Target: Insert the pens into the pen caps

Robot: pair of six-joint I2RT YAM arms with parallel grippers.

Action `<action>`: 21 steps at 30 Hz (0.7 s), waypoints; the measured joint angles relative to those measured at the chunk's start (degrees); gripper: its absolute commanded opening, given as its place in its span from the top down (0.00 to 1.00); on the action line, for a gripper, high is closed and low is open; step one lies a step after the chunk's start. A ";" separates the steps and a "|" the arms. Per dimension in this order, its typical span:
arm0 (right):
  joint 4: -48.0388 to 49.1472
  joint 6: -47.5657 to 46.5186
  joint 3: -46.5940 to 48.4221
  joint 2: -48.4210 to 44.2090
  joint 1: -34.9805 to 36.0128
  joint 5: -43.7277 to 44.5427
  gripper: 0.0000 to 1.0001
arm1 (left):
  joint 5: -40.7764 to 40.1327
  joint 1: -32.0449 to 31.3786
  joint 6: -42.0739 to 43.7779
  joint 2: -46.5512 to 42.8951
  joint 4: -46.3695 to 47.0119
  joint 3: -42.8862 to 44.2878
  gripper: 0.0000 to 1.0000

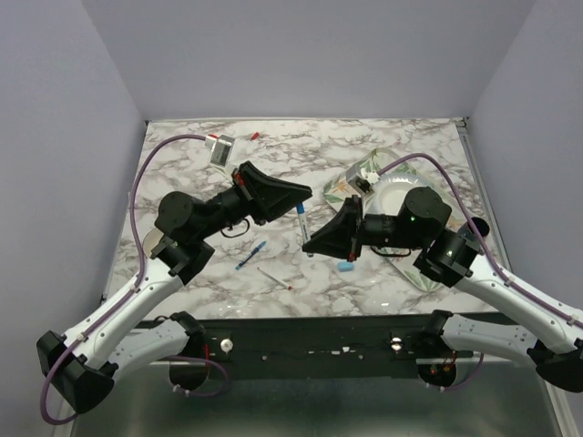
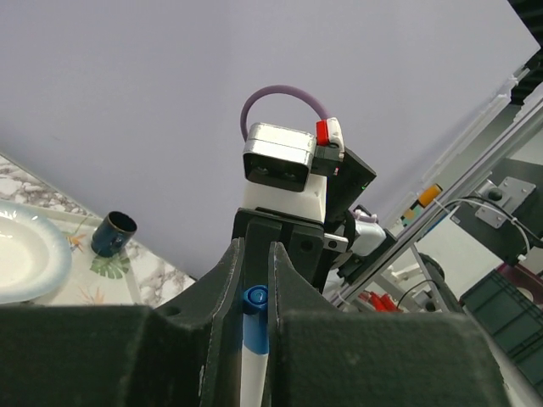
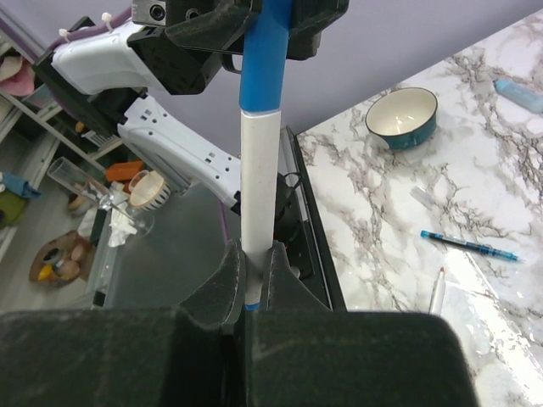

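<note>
A white pen (image 1: 301, 228) hangs in the air between my two grippers above the table's middle. Its upper end sits in a blue pen cap (image 3: 261, 59). My left gripper (image 1: 296, 196) is shut on that blue cap (image 2: 254, 315), with the white barrel (image 2: 251, 373) running down between the fingers (image 2: 222, 280). My right gripper (image 3: 252, 254) is shut on the lower end of the white barrel (image 3: 257, 178), just above a thin blue band. On the marble lie a blue pen (image 1: 250, 255), a thin white pen (image 1: 273, 278) and a light blue cap (image 1: 346, 266).
A floral tray (image 1: 339, 187) with a white plate (image 1: 396, 191) lies at the right under the right arm. A dark cup (image 1: 480, 228) stands at the right edge. A small red cap (image 1: 255, 135) lies at the back. A teal bowl (image 3: 403, 114) stands by the left arm.
</note>
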 measured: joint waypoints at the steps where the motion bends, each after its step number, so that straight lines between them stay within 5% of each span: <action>1: -0.61 -0.15 0.48 -0.02 0.00 0.00 0.99 | -0.20 -0.17 0.28 -0.13 -0.50 0.31 1.00; 10: -4.52 0.70 3.50 -0.15 0.02 0.26 0.99 | -5.62 -3.69 4.35 -1.16 -5.62 2.78 1.00; 21: -7.41 0.79 7.23 0.66 0.09 1.01 0.99 | -7.23 -4.59 3.80 -0.83 -1.29 2.36 1.00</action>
